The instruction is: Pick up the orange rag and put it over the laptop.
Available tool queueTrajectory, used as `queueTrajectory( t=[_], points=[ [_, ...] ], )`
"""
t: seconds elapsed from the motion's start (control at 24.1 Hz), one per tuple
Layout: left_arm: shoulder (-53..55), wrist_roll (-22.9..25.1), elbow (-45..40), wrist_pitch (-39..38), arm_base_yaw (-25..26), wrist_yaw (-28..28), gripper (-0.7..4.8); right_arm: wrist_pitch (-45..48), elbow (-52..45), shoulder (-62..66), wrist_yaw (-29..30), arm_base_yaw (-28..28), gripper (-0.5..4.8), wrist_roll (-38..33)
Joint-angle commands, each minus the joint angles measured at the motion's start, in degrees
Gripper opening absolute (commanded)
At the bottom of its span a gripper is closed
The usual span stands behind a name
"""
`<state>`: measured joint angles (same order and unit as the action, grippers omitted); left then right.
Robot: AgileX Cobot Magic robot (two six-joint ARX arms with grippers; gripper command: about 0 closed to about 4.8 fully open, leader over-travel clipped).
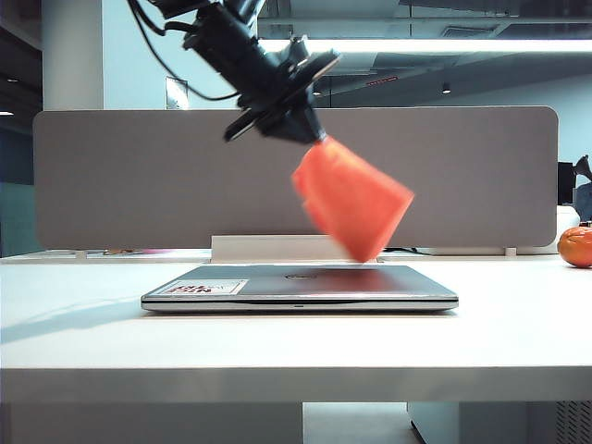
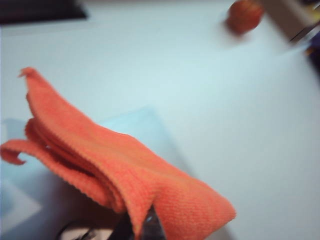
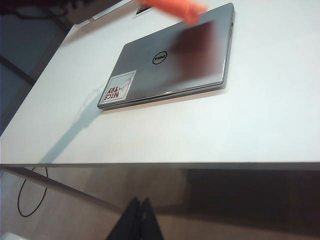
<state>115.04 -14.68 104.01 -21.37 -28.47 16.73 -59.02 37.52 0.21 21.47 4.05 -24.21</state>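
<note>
Left pincer [image 1: 310, 129]: clamped on bright orange fuzzy microfibre rag [image 1: 351, 199], hanging above thin silver-grey laptop [image 1: 301, 287] mid-tabletop, positioned for draping. Right pincer [image 3: 140, 220]: closed, empty, off the tabletop's near edge.

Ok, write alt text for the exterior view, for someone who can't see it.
The left hand, raised above a white table, holds an orange rag that dangles just over a closed silver laptop without clearly touching it. An orange ball sits at the table's far right edge.
</note>
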Motion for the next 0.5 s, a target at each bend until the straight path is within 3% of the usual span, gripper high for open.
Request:
queueTrajectory(
  t=[0.04,0.5],
  points=[
    [0.28,4.92,0.17,-10.71,0.83,-2.08,-0.06,0.98,0.20,-0.02,-0.15,0.02,-0.05,0.24],
    [4.90,6.34,0.17,-24.63,1.84,-8.15,-0.05,0.96,0.20,-0.02,-0.13,0.02,-0.05,0.24]
  ],
)
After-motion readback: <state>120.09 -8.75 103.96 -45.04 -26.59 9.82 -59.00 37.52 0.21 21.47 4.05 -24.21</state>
